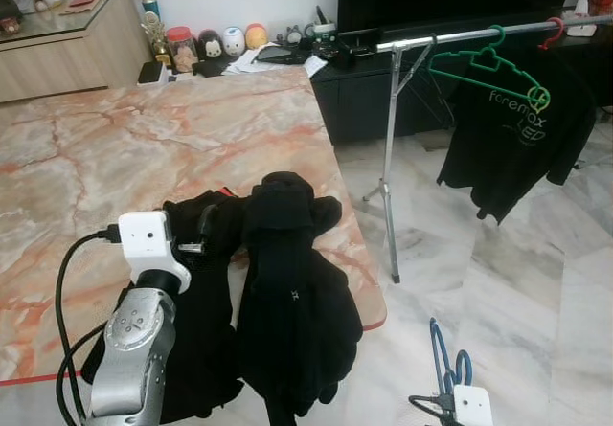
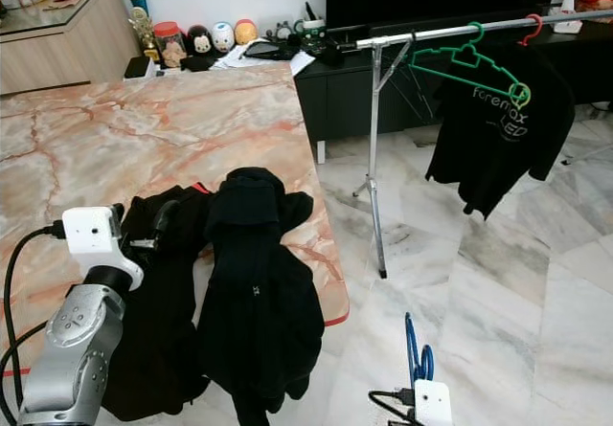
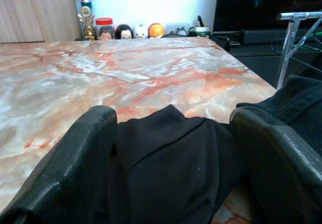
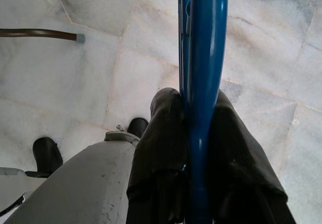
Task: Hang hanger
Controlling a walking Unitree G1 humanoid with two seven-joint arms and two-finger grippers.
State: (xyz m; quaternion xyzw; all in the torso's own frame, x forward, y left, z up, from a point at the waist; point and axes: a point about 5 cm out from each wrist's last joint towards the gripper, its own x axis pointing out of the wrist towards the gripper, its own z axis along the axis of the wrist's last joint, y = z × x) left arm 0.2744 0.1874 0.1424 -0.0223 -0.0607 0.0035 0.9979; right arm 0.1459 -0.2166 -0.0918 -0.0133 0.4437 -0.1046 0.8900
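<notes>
My right gripper (image 4: 197,114) is shut on a blue hanger (image 4: 203,58), held low over the floor beside the table; the blue hanger (image 1: 442,357) sticks up from the wrist at the bottom right. A silver clothes rail (image 1: 460,35) stands ahead on the right, with an empty green hanger and a red hanger carrying a black T-shirt (image 1: 517,134). My left gripper (image 3: 176,168) is open, its fingers (image 3: 83,158) either side of a fold of the black clothes (image 1: 292,292) heaped on the table's near right corner.
The marble table (image 1: 144,148) fills the left side. Beyond it stand a wooden sideboard (image 1: 67,48), small figurines (image 1: 220,41) and a dark TV cabinet (image 1: 374,91). The rail's leg (image 1: 391,187) stands on the pale tiled floor (image 1: 517,292) right of the table.
</notes>
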